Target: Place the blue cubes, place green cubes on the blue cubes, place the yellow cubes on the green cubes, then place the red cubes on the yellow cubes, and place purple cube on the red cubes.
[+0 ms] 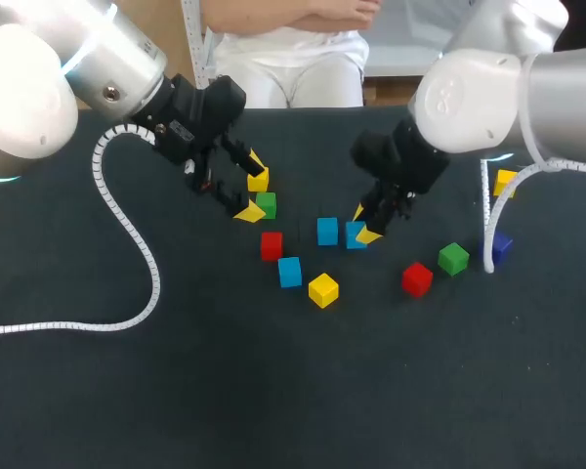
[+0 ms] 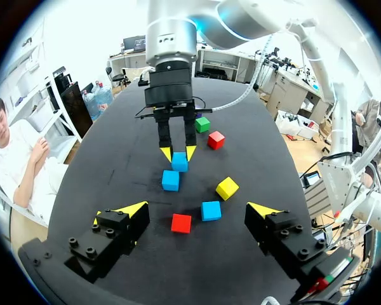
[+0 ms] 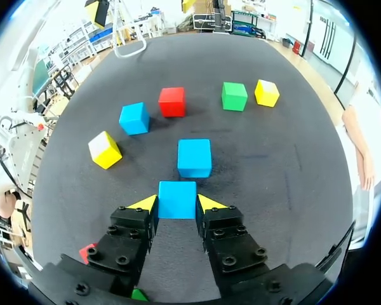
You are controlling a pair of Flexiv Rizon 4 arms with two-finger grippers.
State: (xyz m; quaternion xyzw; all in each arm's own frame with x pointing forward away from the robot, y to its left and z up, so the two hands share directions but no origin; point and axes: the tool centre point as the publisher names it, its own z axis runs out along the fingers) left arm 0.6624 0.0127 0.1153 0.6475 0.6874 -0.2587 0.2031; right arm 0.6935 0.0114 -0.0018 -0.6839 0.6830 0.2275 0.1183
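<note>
The thing we are working is a small bright-blue cube [image 3: 177, 199], matte, square-edged and evenly coloured on the faces we can see. Our right gripper [image 3: 178, 204] is clamped on it, one yellow tip pressed to each side face. It sits just beside a second, loose blue cube [image 3: 194, 157], with a narrow strip of the dark table [image 1: 176, 391] showing between the two; whether the held one rests on the table or hangs just off it we cannot tell. Our right arm [image 1: 488, 88] comes in from the right and bends steeply down, the fingers pointing down at the table right beside the loose blue cube. Our left arm [image 1: 59, 78] slants in from the left, and our left gripper [image 2: 196, 206] hangs raised, well to the left of the loose blue cube, its fingers spread wide. A third blue cube [image 1: 290, 272], a red cube [image 1: 272, 245] and a yellow cube [image 1: 323, 290] lie near the loose blue cube, on its left and near side; a green cube [image 1: 453, 258] lies well to its right.
</note>
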